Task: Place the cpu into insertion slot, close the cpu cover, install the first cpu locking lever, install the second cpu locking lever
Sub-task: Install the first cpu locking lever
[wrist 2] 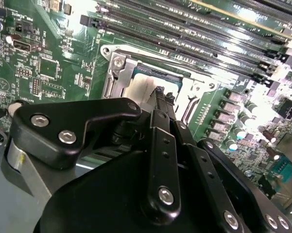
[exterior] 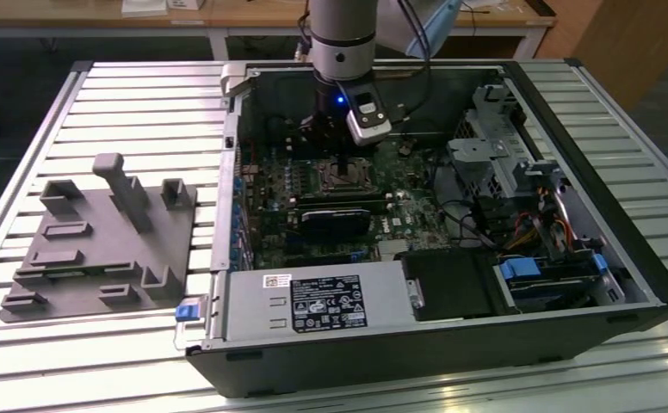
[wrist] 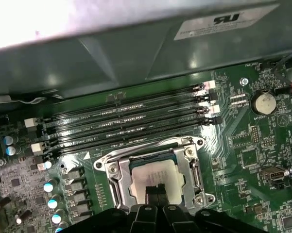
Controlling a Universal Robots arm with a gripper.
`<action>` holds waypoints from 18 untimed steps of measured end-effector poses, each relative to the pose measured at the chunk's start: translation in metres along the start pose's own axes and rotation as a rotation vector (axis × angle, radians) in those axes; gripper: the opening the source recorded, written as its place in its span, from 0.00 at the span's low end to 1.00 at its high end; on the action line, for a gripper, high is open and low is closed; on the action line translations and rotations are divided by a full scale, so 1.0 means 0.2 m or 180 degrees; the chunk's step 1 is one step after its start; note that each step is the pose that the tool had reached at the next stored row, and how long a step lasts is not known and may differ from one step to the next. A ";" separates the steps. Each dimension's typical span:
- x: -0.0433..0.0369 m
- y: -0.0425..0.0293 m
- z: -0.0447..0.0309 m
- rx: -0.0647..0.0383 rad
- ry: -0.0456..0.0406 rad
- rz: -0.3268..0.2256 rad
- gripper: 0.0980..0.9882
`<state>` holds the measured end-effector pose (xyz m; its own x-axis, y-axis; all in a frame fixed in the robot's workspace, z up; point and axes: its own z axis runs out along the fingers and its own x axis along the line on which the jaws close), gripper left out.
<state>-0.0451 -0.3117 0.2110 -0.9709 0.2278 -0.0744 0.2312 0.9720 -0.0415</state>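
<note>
Hanging inside the open computer case (exterior: 609, 284), the hand (wrist: 157, 190) is seen directly above the insertion slot (wrist: 117, 187), with its dark fingertips (wrist 2: 161, 97) brought close together, nearly touching. Nothing can be made out between them, and whether they actually press on the chip cannot be told. Just beneath the fingertips, the cpu (wrist: 153, 174) is seen lying flat in the slot, its silvery-tan top framed on all sides by the metal socket surround. The cpu cover (wrist: 188, 162) is seen lying around the chip, its window showing the chip's top; whether it is fully pressed down cannot be told. Beyond the hand, past the slot, four long black memory slots (wrist: 131, 121) are set side by side on the green circuit board (wrist: 252, 155), and a round coin battery (wrist: 262, 102) is mounted farther off to one side of them. In the exterior view, the arm (exterior: 343, 34) is seen reaching straight down into the case, which rests on a slatted metal counter (exterior: 139, 95). A grey fixture tray (exterior: 93, 249) with upright pegs is set on the counter, well apart from the hand, at the exterior view's left.
</note>
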 end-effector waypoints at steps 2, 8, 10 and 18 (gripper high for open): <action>0.000 0.000 0.000 0.0001 0.0000 0.0000 0.01; -0.019 0.004 0.003 0.0000 0.0000 -0.0010 0.01; -0.024 0.005 0.003 -0.0001 0.0001 -0.0032 0.01; -0.028 0.004 -0.048 -0.0004 -0.0001 -0.0069 0.01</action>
<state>-0.0402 -0.3118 0.2210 -0.9756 0.2066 -0.0739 0.2100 0.9768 -0.0418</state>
